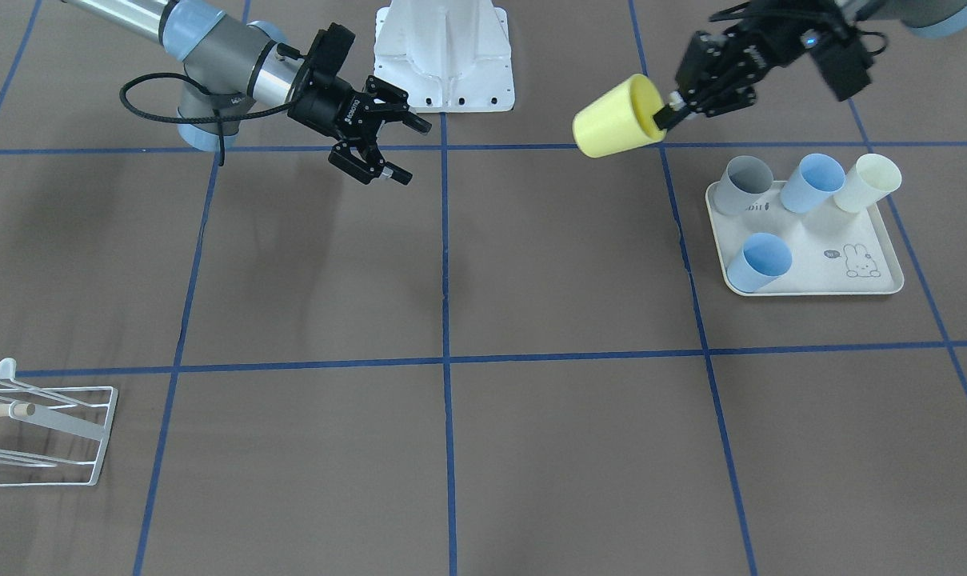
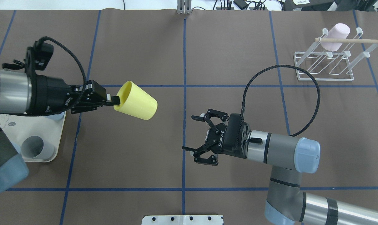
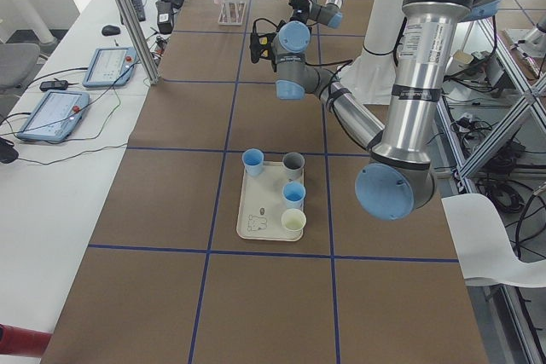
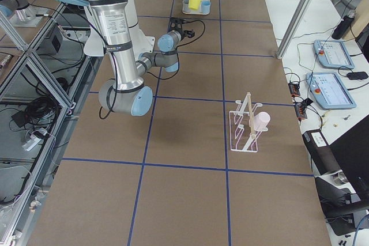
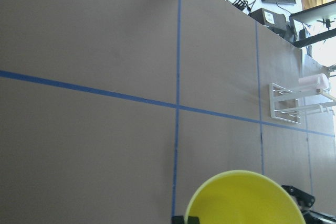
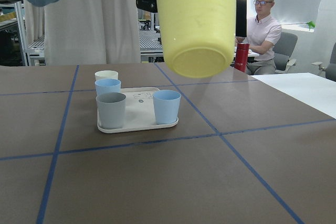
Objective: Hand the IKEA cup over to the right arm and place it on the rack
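Left arm (image 2: 10, 93) reaches slanting down toward the centre, its end effector (image 2: 115, 100) pinched on the rim of the yellow cup (image 2: 138, 101); right arm (image 2: 282, 148) faces it, end effector (image 2: 190, 133) spread wide, apart.

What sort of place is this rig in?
Probably a robotics lab workcell: the table is gridded in blue tape, teach pendants lie on the side bench, and a person sits in an office chair beyond the yellow cup.

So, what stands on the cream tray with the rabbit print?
Four upright cups: grey cup, blue cup and cream cup in a row, second blue cup apart. In the overhead view the left arm covers most of the tray.
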